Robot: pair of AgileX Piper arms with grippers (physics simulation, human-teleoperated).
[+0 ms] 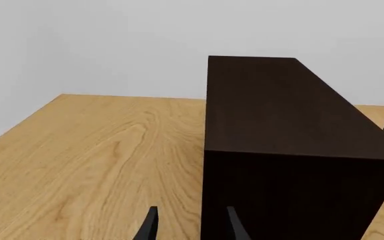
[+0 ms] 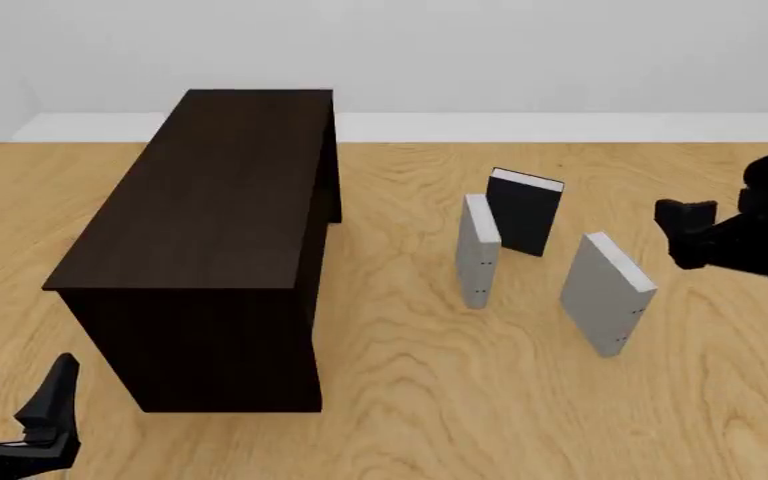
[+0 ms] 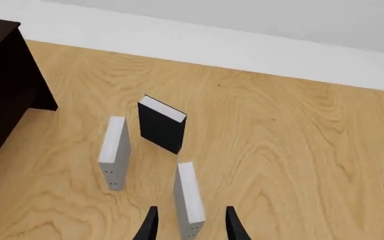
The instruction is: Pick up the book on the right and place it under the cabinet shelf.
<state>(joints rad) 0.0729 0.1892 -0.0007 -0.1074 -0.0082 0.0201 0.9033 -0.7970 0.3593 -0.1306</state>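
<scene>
Pincer poised above the rightmost book

Risk first: my right pincer (image 3: pixel 188 225) could clip the upright light grey hardcover book (image 3: pixel 189 200) between and just beyond its fingers and topple it toward the other grey book (image 3: pixel 114 151) or the black-covered book (image 3: pixel 161 126). Both fingers stand spread, holding nothing. My left pincer (image 2: pixel 17 410) idles spread beside the dark brown wooden cabinet (image 2: pixel 211 230), on the wooden counter (image 2: pixel 491 400).

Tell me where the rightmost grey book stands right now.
In the front view the book stands upright on the table's right side, right of the other grey book, in front of the black book.
</scene>
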